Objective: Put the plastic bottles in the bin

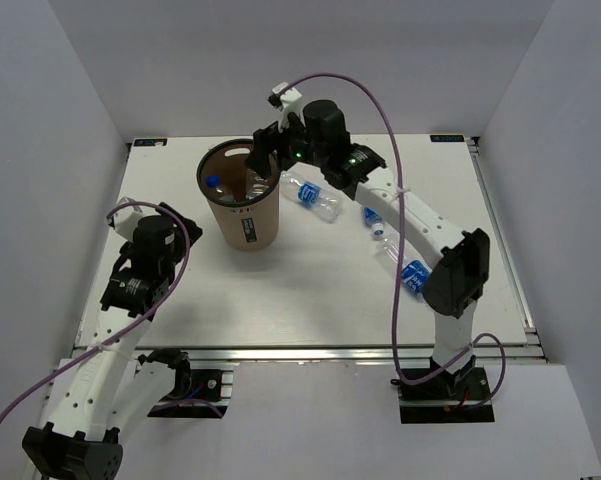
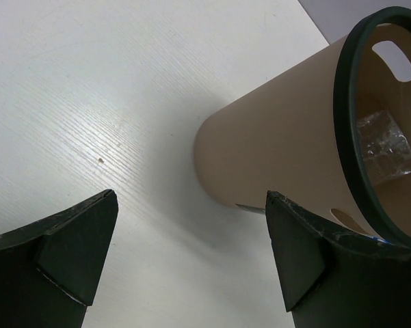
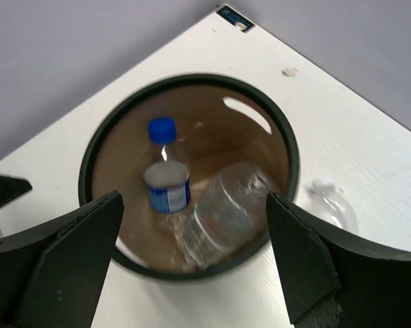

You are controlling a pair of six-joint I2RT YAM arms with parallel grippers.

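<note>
right end effector released over the bin at frame centre, two bottles inside; left end effector released.

readable text: none | bin sticker: too small | bottle label: blurred

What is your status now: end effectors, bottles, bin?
Left end effector open, empty. Right end effector open above bin. Two plastic bottles inside, three on table. No obstruction seen.
</note>
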